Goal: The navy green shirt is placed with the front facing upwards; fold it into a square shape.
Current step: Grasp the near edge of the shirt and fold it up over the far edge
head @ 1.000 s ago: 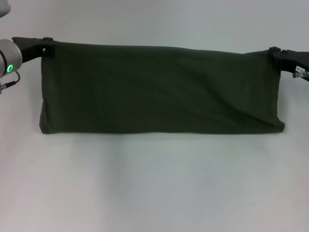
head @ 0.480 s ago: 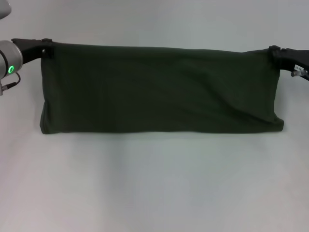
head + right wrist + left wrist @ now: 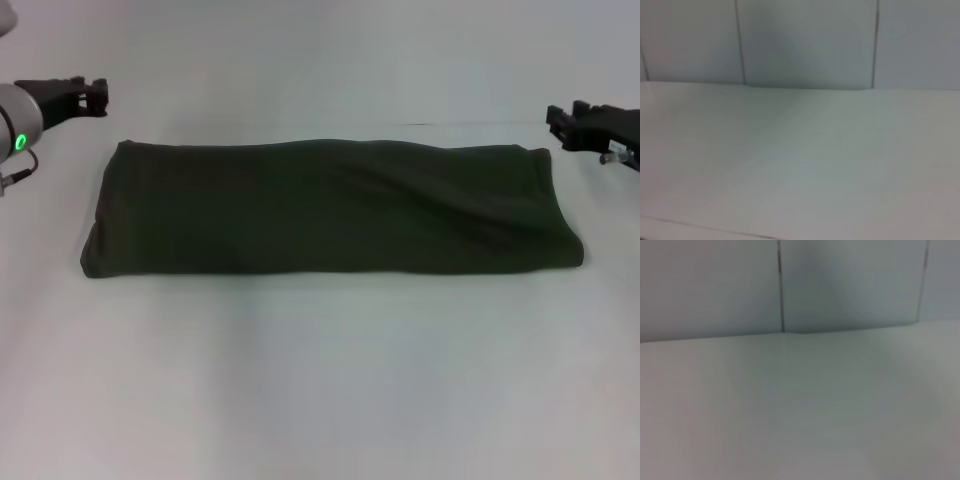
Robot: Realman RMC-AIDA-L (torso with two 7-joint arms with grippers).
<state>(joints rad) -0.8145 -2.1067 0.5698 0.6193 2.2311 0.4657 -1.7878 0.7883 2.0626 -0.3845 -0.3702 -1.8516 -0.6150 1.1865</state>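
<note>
The navy green shirt lies flat on the white table as a long, dark olive band folded lengthwise, its lettering hidden. In the head view my left gripper hovers above and beyond the band's far left corner, open and holding nothing. Off the far right corner my right gripper hangs the same way, open and clear of the cloth. Neither wrist view shows the shirt or any fingers.
Both wrist views show only bare white table and a panelled grey wall behind it. Table surface stretches in front of the shirt toward me.
Both grippers have let go of the shirt's upper edge. The raised edge has dropped onto the table, so the band now lies flat, and the grippers have stayed nearly in place.
</note>
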